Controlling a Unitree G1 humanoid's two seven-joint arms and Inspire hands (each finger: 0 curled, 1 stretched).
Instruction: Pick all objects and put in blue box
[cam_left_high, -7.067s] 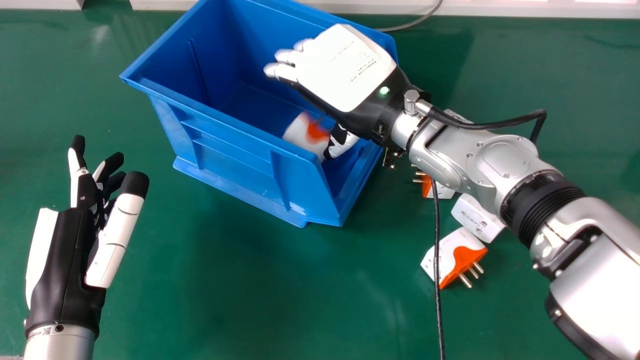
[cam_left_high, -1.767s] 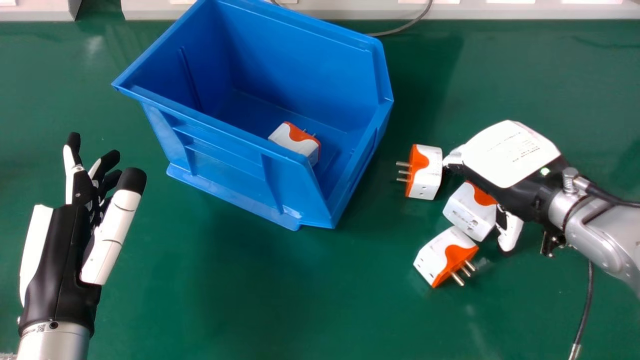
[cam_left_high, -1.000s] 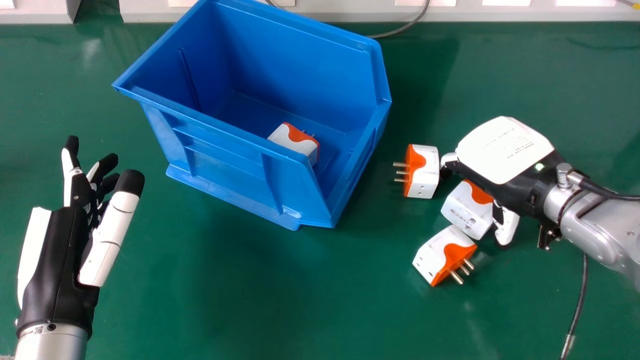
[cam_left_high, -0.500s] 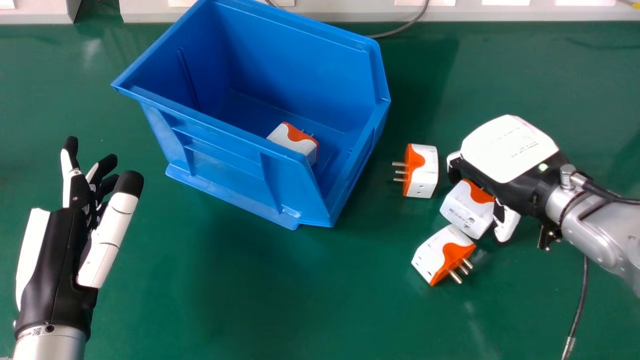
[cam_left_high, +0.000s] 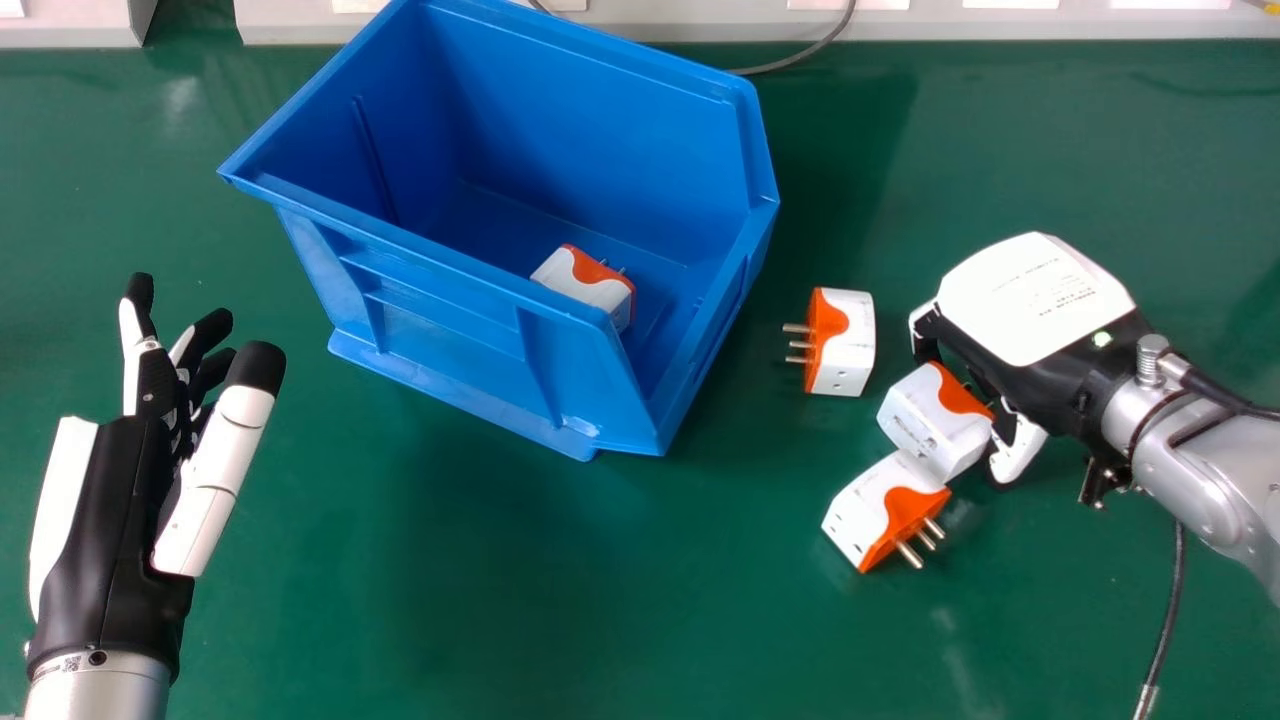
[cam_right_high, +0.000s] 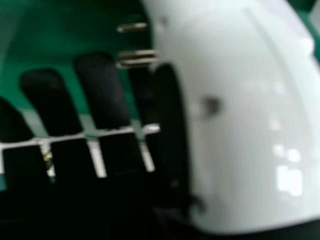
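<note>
On the green table (cam_left_high: 500, 600) the blue box (cam_left_high: 420, 320) is placed; inside it, by the near wall, one white-and-orange adaptor (cam_left_high: 585, 285) is contained. The left hand (cam_left_high: 120, 500) is seen at the left side – its fingers are relaxed and apart, and nothing is held by it. The right hand (cam_left_high: 1035, 300) is placed low over the middle adaptor (cam_left_high: 925, 420); its fingers are bent around this adaptor and the thumb is set against the other side, so that it is clasped half closed – how firmly, it cannot be told. The near adaptor (cam_left_high: 875, 510) is laid against the middle one, with its pins turned away from the box; the far adaptor (cam_left_high: 850, 345) is left apart, its pins pointed to the box.
</note>
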